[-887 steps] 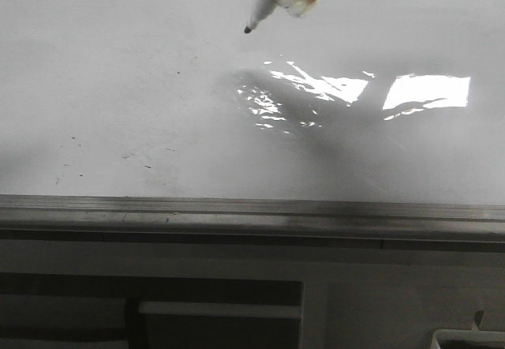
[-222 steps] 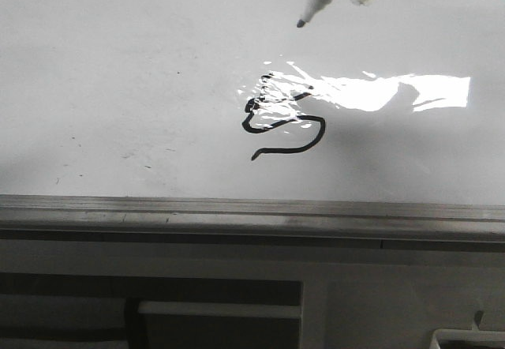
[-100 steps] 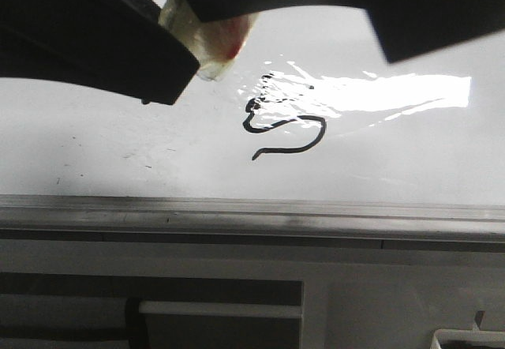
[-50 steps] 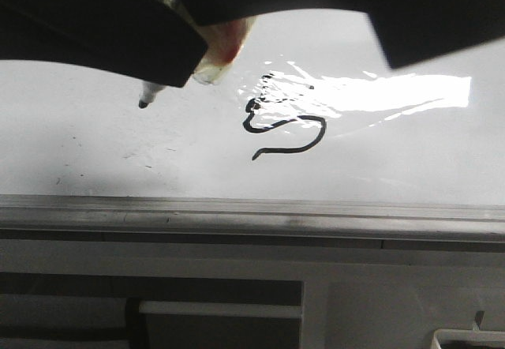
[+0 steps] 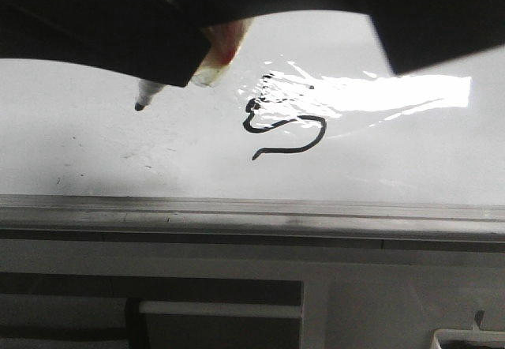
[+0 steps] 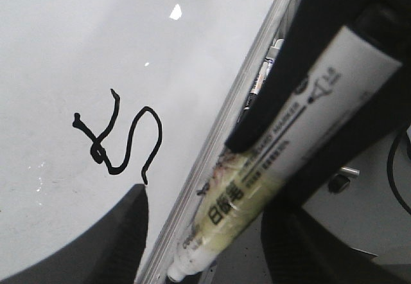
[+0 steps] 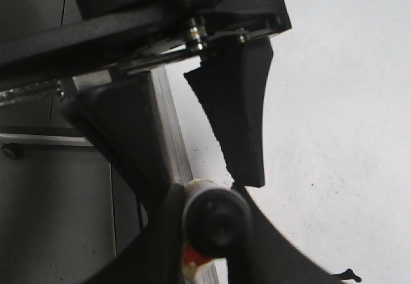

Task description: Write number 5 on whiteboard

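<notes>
The number 5 (image 5: 286, 125) is a wobbly black ink figure on the whiteboard (image 5: 95, 151), partly under glare. It also shows in the left wrist view (image 6: 122, 136) on the whiteboard (image 6: 58, 40). My right gripper (image 7: 215, 221) is shut on the butt end of a marker (image 7: 215, 223). The marker (image 6: 282, 162) runs between the wide-apart fingers (image 6: 122, 239) of my left gripper (image 6: 205, 232), which is open around it without touching. In the front view the marker tip (image 5: 140, 106) hangs left of the 5, above the board, under dark gripper parts.
A grey aluminium rail (image 5: 252, 215) edges the board's near side. Below it is a grey frame with dark openings (image 5: 213, 309). Spare pens (image 6: 266, 65) lie beside the rail. A bright glare patch (image 5: 402, 88) sits right of the 5. Small dark specks (image 5: 71, 140) dot the board.
The 5 was drawn since the earliest frame. The marker then moved from upper right to left of the 5, and dark gripper parts came over the top. In the last half second almost nothing moved.
</notes>
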Robot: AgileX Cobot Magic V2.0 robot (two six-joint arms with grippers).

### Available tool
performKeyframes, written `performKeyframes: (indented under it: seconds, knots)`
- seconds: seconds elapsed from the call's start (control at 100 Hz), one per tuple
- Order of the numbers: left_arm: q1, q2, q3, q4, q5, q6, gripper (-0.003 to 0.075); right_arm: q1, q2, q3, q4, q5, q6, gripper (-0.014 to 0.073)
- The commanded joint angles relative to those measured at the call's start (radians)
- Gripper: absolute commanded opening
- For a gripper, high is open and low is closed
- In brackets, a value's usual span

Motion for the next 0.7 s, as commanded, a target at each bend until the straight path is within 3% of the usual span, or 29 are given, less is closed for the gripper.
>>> performKeyframes:
  seconds: [0.0, 0.36, 0.69]
  knots:
    - [-0.007, -0.011, -0.035, -0.044, -0.050, -0.002, 0.0368, 0.005, -0.011, -0.030, 0.006, -0.087, -0.004, -0.0071]
    - [-0.007, 0.049, -0.035, -0.044, -0.031, -0.002, 0.0367, 0.025, -0.011, -0.030, 0.009, -0.130, -0.004, -0.0071]
    - [-0.007, 0.057, -0.035, -0.044, -0.060, -0.002, 0.0365, 0.026, -0.011, -0.028, 0.022, -0.030, -0.004, -0.0071]
